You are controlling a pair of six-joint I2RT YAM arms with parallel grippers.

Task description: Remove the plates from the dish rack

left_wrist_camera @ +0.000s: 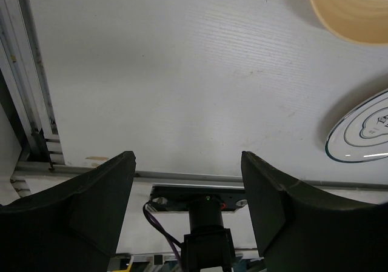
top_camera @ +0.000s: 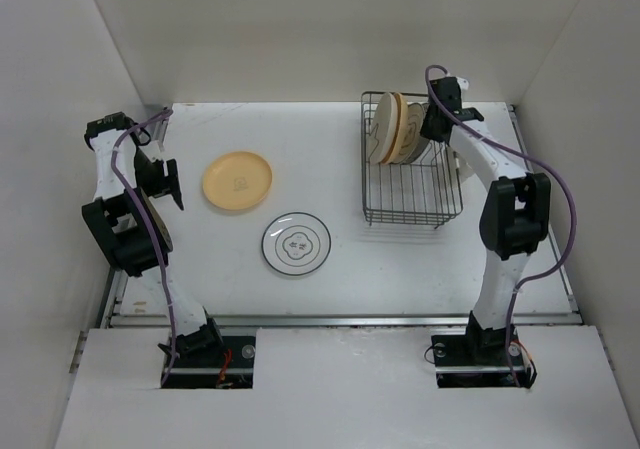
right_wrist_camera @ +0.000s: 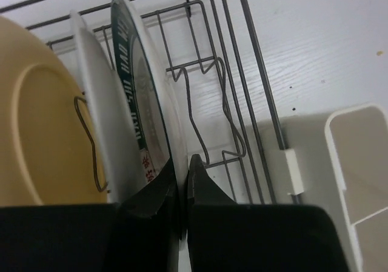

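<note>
The dark wire dish rack [top_camera: 412,201] stands at the back right and holds several upright plates [top_camera: 392,129] at its far end. In the right wrist view a yellow-orange plate [right_wrist_camera: 36,139], a cream plate [right_wrist_camera: 100,120] and a white plate with a dark rim ring [right_wrist_camera: 142,96] stand side by side. My right gripper [right_wrist_camera: 182,172] is shut on the rim of the white ringed plate, which is still in the rack. My left gripper [left_wrist_camera: 188,163] is open and empty above the table at the left. A yellow-orange plate [top_camera: 237,181] and a white ringed plate [top_camera: 296,244] lie flat on the table.
A cream cup holder [right_wrist_camera: 357,175] hangs on the rack's right side. White enclosure walls stand close on the left, right and back. A metal rail [top_camera: 340,319] runs along the table's near edge. Both flat plates show at the right of the left wrist view [left_wrist_camera: 357,132].
</note>
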